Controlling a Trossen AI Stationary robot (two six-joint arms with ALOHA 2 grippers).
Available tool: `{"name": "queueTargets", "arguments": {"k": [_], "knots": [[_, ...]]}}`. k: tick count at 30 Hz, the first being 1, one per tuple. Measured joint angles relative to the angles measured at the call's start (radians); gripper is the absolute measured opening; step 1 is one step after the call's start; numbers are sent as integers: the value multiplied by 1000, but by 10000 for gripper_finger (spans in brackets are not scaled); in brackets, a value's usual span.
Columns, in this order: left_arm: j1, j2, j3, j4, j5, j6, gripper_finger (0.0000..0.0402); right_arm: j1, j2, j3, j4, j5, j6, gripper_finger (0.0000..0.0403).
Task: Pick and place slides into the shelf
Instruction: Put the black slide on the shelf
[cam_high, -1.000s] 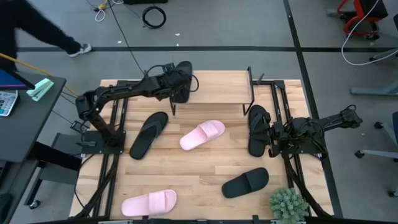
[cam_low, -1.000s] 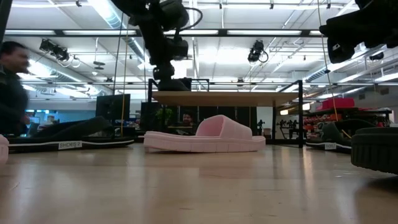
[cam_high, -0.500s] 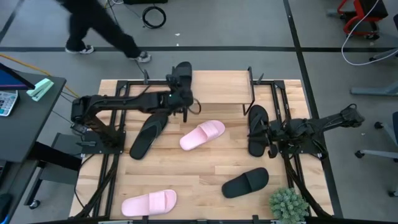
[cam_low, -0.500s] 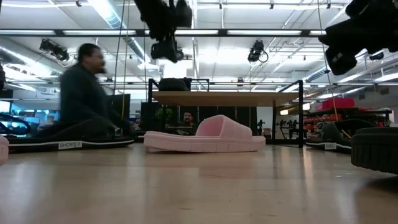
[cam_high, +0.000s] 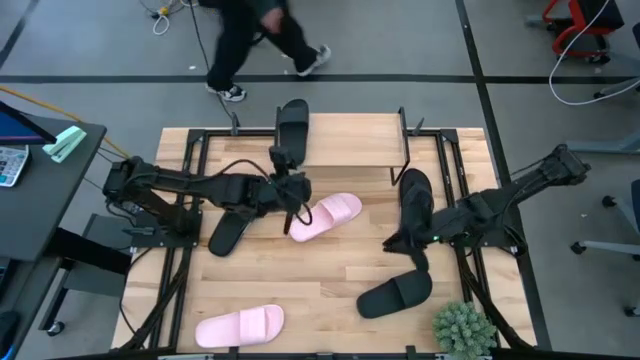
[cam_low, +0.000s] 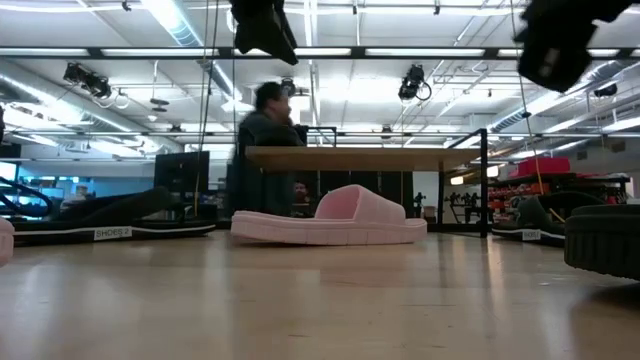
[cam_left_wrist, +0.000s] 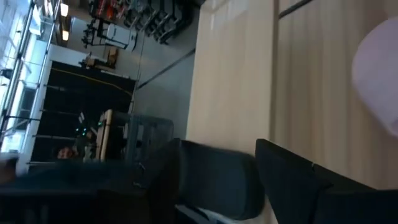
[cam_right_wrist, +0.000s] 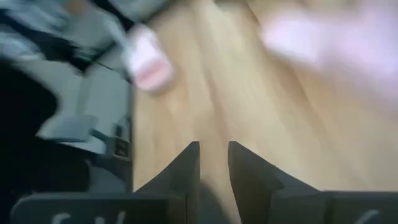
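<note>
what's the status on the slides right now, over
Left gripper empty beside pink slide. Right gripper empty, fingers nearly closed. One black slide on shelf. Person walking past behind table.

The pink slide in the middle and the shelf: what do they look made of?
The pink slide looks like moulded foam or soft rubber, matte, thick-soled, in one piece. The shelf has a pale wood-grain top board, unglossy, on thin black legs, probably metal.

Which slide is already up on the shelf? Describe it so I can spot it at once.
Start at the shelf along the table's far edge. On the left end of its top board lies one black slide, set lengthwise with its far end overhanging the table edge. It is the only slide raised off the tabletop; every other slide lies flat on the table.
</note>
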Motion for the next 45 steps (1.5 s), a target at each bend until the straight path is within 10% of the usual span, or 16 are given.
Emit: {"name": "queueTargets", "arguments": {"k": [16, 45], "knots": [[14, 1, 0, -20, 23, -61, 194, 184, 575, 392, -362, -182, 444, 90], [33, 2, 0, -25, 24, -112, 178, 292, 703, 450, -776, -244, 690, 90]]}}
